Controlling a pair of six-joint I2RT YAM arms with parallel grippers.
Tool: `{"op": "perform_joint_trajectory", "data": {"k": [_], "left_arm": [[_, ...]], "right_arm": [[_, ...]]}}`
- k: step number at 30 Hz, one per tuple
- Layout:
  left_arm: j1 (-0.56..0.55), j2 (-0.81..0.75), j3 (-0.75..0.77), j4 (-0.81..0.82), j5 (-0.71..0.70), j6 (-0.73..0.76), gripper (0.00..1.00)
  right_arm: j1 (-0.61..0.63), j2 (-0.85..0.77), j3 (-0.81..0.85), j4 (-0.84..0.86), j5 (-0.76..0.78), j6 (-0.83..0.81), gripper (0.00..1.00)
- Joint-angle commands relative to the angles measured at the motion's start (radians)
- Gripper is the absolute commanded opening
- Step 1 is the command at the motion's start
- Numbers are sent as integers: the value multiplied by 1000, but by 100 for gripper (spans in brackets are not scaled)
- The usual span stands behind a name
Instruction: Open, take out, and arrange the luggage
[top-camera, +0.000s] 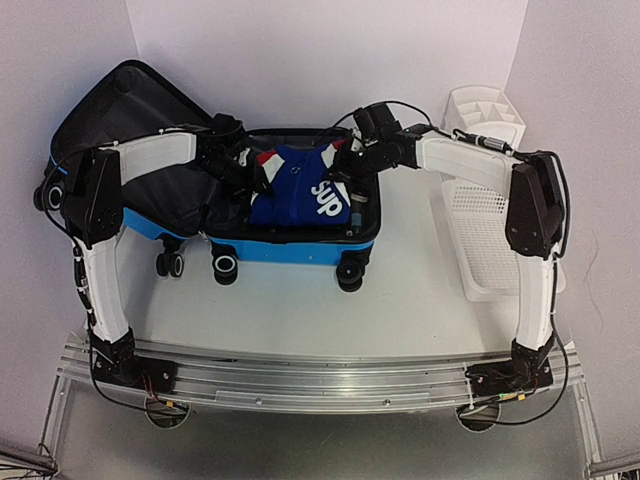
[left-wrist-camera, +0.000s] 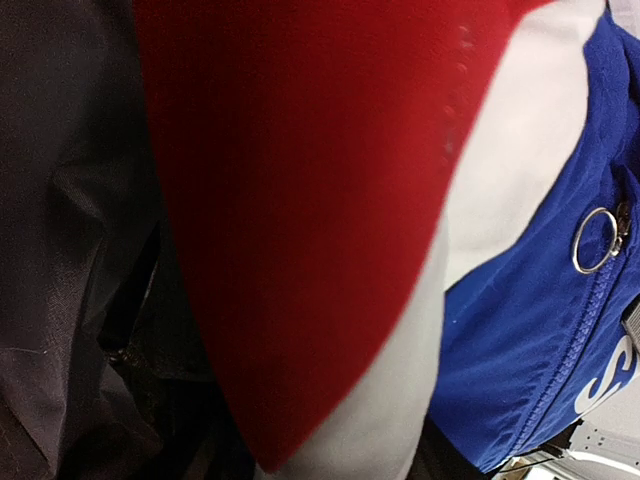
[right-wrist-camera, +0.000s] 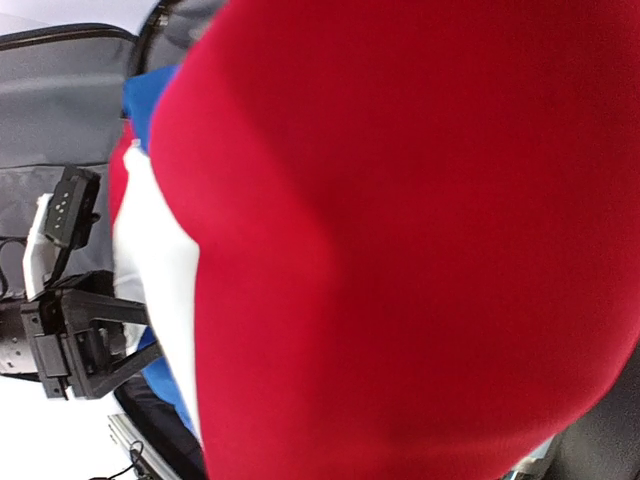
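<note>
- Red cloth of a jacket (left-wrist-camera: 300, 200) pressed close to both wrist cameras. In the left wrist view a white band and a blue panel adjoined it, and a metal ring pull (left-wrist-camera: 598, 240) hung on the blue panel's zip.
- The luggage (top-camera: 290, 245) lay open at the rear left of the bench (top-camera: 300, 310), with its wheels (top-camera: 225, 265) facing the arms. Its dark-lined lid (top-camera: 120, 110) was swung up and back toward the left wall.
- The jacket lay inside the blue base shell, white lettering uppermost, and covered most of the lining there.
- A white mesh basket (top-camera: 485, 240) stood on the right of the bench, apart from the luggage. A white drawer organizer (top-camera: 485, 110) stood behind it in the rear right corner.
- The left arm held its elbow high above the lid, with the forearm running rightward. The left claw (top-camera: 262, 182) dipped into the shell at the jacket's left end. The right wrist view showed its fingers slightly apart.
- The right arm held its elbow high over the basket, with the forearm running leftward. The right claw (top-camera: 340, 172) sat at the jacket's upper right end, closed. Whether it pinched cloth could not be told.
- Walls closed in the bench at the rear and on both sides. Open bench surface showed between the wheels and the metal rail (top-camera: 320, 375) that carried the arm bases.
</note>
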Motion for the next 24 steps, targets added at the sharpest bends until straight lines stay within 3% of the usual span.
{"op": "perform_joint_trajectory", "data": {"k": [1, 12, 14, 20, 24], "left_arm": [[3, 17, -34, -8, -56, -7, 57], [-42, 88, -47, 39, 8, -35, 60], [-55, 101, -27, 41, 22, -35, 57], [-80, 89, 10, 50, 71, -47, 31], [-82, 77, 26, 19, 71, -46, 4]], "right_arm": [[-6, 11, -15, 25, -6, 9, 0], [-6, 23, -22, 24, -17, 16, 0], [-6, 23, -24, 26, -19, 17, 0], [-6, 21, -21, 25, -34, 20, 0], [-6, 13, -14, 26, -44, 26, 0]]}}
